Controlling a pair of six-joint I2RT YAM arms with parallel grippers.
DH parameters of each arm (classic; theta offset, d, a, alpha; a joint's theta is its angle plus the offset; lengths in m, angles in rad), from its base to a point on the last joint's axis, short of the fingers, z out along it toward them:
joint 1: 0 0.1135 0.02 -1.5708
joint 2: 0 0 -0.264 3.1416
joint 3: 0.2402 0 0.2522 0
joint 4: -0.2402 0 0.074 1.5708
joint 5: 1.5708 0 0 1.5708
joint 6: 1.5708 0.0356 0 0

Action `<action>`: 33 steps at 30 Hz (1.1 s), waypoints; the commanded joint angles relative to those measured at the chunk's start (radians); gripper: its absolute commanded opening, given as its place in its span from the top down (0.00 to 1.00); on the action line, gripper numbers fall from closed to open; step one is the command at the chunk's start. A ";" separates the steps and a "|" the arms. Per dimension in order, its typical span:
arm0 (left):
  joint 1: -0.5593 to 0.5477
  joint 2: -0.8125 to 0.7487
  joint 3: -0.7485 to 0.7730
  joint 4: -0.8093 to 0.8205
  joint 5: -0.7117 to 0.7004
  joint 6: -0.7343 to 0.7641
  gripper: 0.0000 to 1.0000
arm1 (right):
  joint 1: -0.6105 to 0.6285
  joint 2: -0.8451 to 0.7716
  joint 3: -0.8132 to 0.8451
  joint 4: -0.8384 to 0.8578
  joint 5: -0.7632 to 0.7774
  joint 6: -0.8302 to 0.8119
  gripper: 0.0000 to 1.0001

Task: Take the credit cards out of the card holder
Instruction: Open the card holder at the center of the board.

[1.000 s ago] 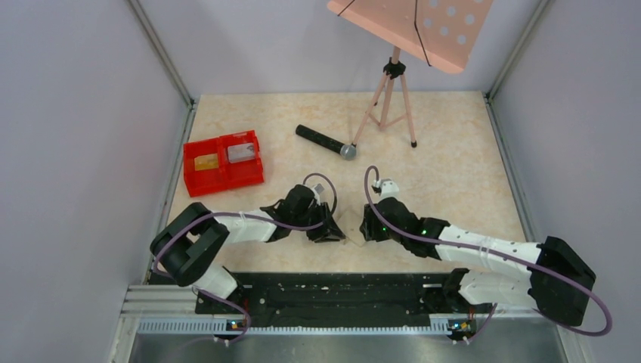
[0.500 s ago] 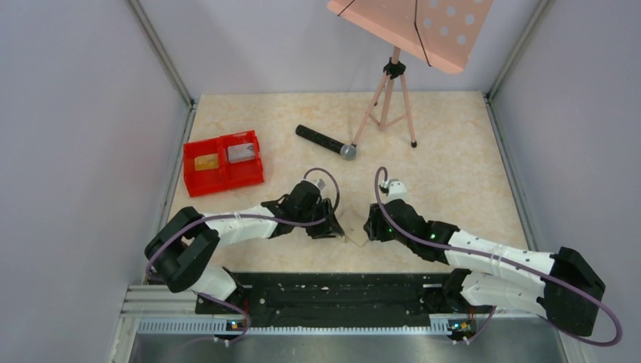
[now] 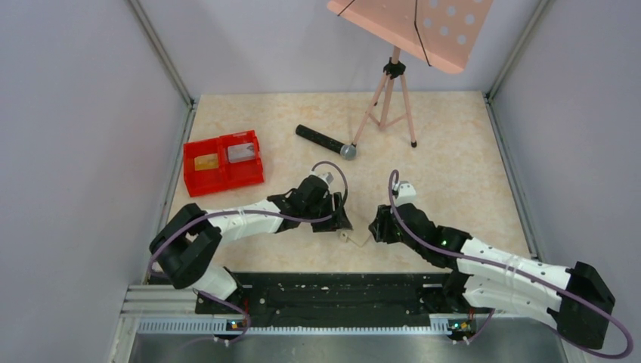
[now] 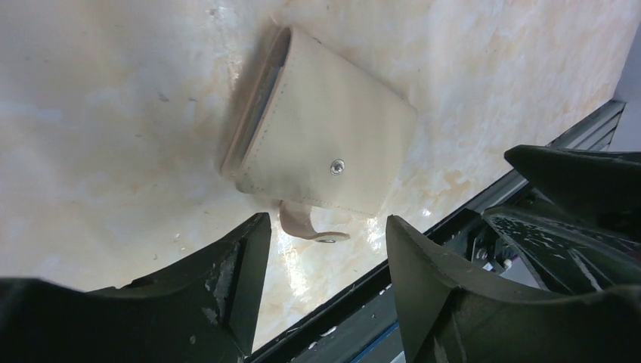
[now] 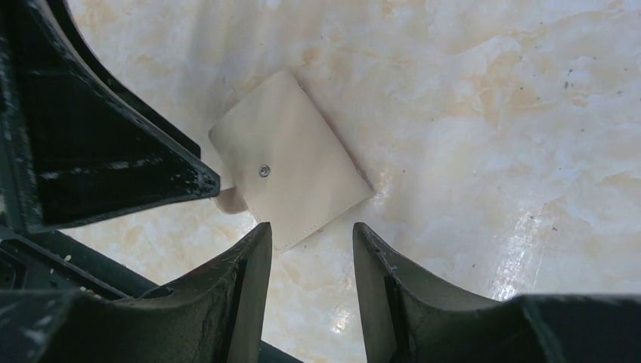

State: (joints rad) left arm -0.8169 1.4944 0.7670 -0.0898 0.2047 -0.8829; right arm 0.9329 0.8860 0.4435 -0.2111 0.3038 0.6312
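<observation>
The card holder [image 3: 353, 237] is a cream folded wallet lying shut on the table between my two grippers. In the left wrist view, the card holder [image 4: 325, 144] shows a snap stud, and its loose strap tab [image 4: 306, 224] sticks out toward my left gripper [image 4: 326, 227], which is open and holds nothing. My right gripper [image 5: 311, 231] is open just over one corner of the card holder [image 5: 291, 189] without clamping it. From above, the left gripper [image 3: 342, 223] and right gripper [image 3: 376, 229] flank it. Two credit cards lie in the red tray, one gold [image 3: 205, 162], one grey [image 3: 240, 153].
The red two-compartment tray [image 3: 198, 181] stands at the left. A black microphone [image 3: 323, 141] lies at mid-table behind the arms. A tripod [image 3: 389, 98] carrying a pink perforated board stands at the back. A black rail [image 3: 332, 291] runs along the near edge.
My left gripper has opened and risen slightly, leaving the card holder lying flat on the table. My right arm has drawn slightly right and back, with its jaws unchanged.
</observation>
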 commanded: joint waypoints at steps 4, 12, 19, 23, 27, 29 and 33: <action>-0.048 0.070 0.067 -0.009 0.012 0.047 0.39 | -0.014 -0.025 -0.002 0.010 0.023 0.003 0.55; -0.076 0.034 0.048 -0.070 -0.033 0.076 0.60 | -0.017 -0.007 0.012 0.035 0.000 0.006 0.55; -0.076 -0.012 -0.022 0.007 -0.050 0.061 0.82 | -0.019 0.066 0.030 0.090 -0.085 -0.024 0.50; -0.076 -0.030 -0.043 0.023 -0.052 0.071 0.98 | -0.022 0.115 0.046 0.094 -0.107 -0.064 0.37; -0.076 -0.060 -0.074 0.055 -0.058 0.062 1.00 | -0.025 0.177 0.072 0.097 -0.128 -0.098 0.31; -0.075 -0.091 -0.104 0.111 -0.054 0.051 1.00 | -0.026 0.211 0.084 0.122 -0.160 -0.114 0.29; -0.074 -0.165 -0.158 0.209 -0.050 0.035 1.00 | -0.026 0.247 0.088 0.170 -0.196 -0.147 0.24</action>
State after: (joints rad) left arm -0.8909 1.4185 0.6460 -0.0288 0.1600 -0.8303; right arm 0.9195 1.1095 0.4816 -0.1307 0.1562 0.5396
